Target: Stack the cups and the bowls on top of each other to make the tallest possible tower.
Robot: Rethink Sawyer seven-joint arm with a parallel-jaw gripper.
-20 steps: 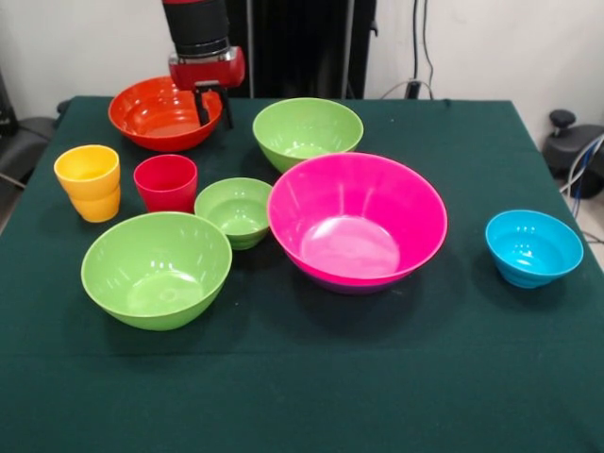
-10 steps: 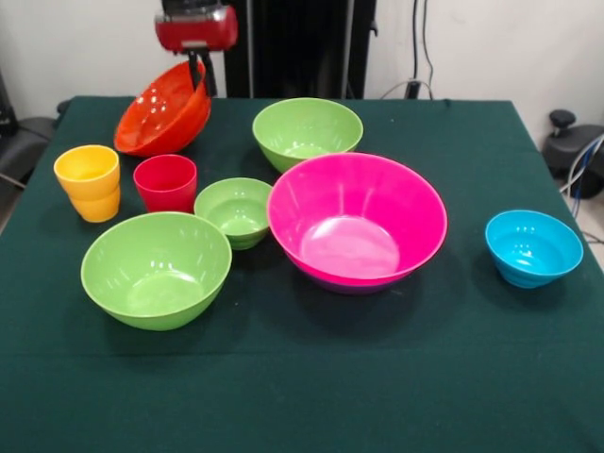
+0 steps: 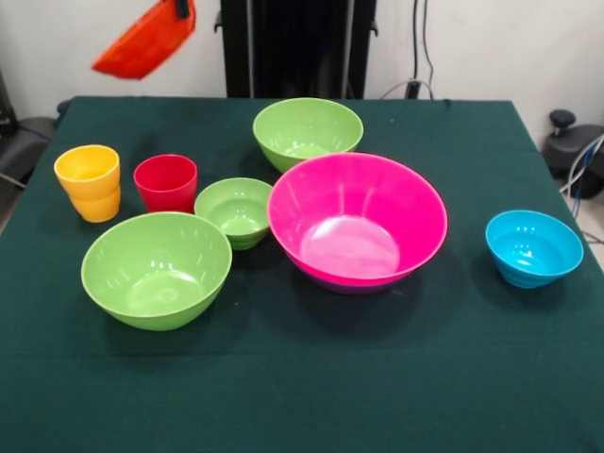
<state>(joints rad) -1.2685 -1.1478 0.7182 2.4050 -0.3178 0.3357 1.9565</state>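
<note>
so right now I've got the wide glossy orange plastic bowl (image 3: pixel 143 42) hanging up in the air at the top left of the front view, well above the green tablecloth (image 3: pixel 302 377), tilted hard so one edge of the rim points down and away from the arm. The gripper (image 3: pixel 181 8) is barely in shot, just a dark tip at the top edge pinching the high side of the rim, so I'd say the fingers are clamped on the bowl, since nothing else could be holding it up there

What the next move turns on: the big hot pink plastic bowl (image 3: pixel 357 222) sits near the middle of the table, off to the right and nearer the camera from where the orange one hangs. There's a thin purple edge peeking out under it, so I reckon it's already nested in something purple. The orange bowl's axis is way off vertical, so it'll want levelling before it drops in, or it could land on the pink rim and skid

Still sitting loose on the cloth: yellow ribbed plastic cup (image 3: pixel 89 181) and red plastic cup (image 3: pixel 166 182) just beside each other at the left, small lime green bowl (image 3: pixel 235 211) between the red cup and the pink bowl, one large lime green bowl (image 3: pixel 157 269) in front, another large lime one (image 3: pixel 308 131) behind, small sky blue bowl (image 3: pixel 533 247) well apart at the right

Can't see most of the gripper or any of the arm, and no orange cup anywhere
</note>
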